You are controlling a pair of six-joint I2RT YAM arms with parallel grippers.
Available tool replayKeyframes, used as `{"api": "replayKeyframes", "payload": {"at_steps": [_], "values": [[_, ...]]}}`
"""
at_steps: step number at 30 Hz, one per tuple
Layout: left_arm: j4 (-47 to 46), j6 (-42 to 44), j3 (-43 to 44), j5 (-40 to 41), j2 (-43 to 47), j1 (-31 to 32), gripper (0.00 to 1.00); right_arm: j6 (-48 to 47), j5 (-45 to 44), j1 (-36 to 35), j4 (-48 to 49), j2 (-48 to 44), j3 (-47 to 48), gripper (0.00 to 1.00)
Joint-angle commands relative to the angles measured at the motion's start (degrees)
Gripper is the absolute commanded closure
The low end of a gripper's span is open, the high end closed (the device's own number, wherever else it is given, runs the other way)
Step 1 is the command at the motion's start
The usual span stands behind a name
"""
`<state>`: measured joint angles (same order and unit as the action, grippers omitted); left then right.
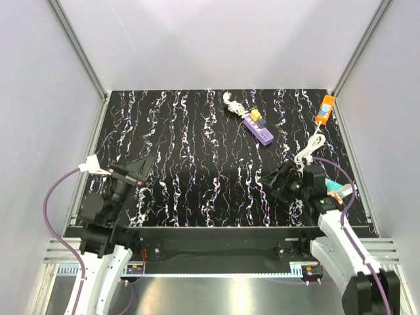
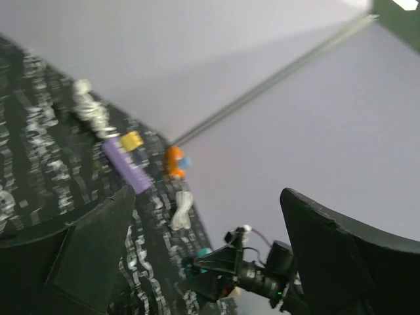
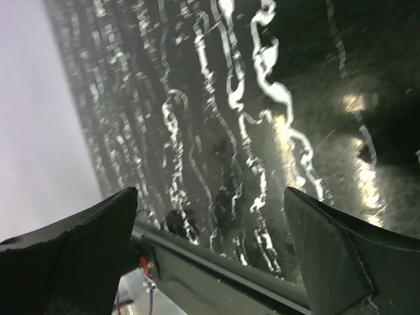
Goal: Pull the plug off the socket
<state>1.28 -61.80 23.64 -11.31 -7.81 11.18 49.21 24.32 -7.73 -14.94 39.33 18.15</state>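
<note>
A purple socket strip (image 1: 259,129) lies at the back centre-right of the black marbled table, with a yellow plug (image 1: 254,116) in its far end and a bunched white cord (image 1: 231,103) beyond it. In the left wrist view the strip (image 2: 125,165), plug (image 2: 131,140) and cord (image 2: 92,110) sit far off at the left. My left gripper (image 1: 136,168) is open and empty at the near left (image 2: 210,223). My right gripper (image 1: 281,180) is open and empty at the near right, looking down at the table's near edge (image 3: 210,223).
An orange device (image 1: 325,108) with a white cable bundle (image 1: 312,144) lies along the right edge, just behind my right arm. A teal object (image 1: 340,190) sits beside the right arm. Grey walls close the table's back and sides.
</note>
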Motion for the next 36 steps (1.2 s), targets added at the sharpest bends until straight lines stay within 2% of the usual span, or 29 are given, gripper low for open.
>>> {"api": "replayKeyframes", "payload": {"at_steps": [1, 4, 8, 12, 16, 20, 25, 29, 36], "values": [[17.0, 5.2, 5.3, 6.1, -7.1, -0.1, 0.01, -7.4, -4.4, 0.3, 0.7, 6.2, 6.6, 0.00], [20.2, 7.2, 8.8, 3.2, -13.0, -0.1, 0.01, -12.6, -3.0, 0.3, 0.3, 12.1, 11.2, 0.00], [20.3, 19.2, 13.2, -4.0, -19.2, -0.2, 0.01, -16.8, -3.1, 0.3, -0.3, 18.3, 17.0, 0.00], [19.3, 22.0, 14.7, -6.4, -23.0, -0.2, 0.01, -19.7, -5.0, 0.4, 1.2, 23.8, 20.2, 0.00], [19.2, 20.9, 14.8, -4.8, -24.9, -0.2, 0.01, -22.0, -7.0, 0.6, 6.7, 31.4, 26.3, 0.00], [17.5, 18.5, 13.8, -4.8, -27.0, -0.3, 0.01, -24.9, -11.1, 0.6, 13.0, 43.4, 33.2, 0.00], [15.2, 20.9, 14.8, -12.9, -30.7, -0.3, 0.01, -32.0, -15.3, 0.7, 12.0, 55.9, 44.7, 0.02], [15.1, 23.1, 14.2, -17.0, -32.6, -0.4, 0.01, -37.5, -15.2, 0.6, 12.3, 64.3, 49.4, 0.06], [7.9, 18.9, 9.5, -26.3, -32.4, -0.4, 0.01, -39.0, -14.4, 1.1, 7.3, 72.5, 58.7, 0.08]]}}
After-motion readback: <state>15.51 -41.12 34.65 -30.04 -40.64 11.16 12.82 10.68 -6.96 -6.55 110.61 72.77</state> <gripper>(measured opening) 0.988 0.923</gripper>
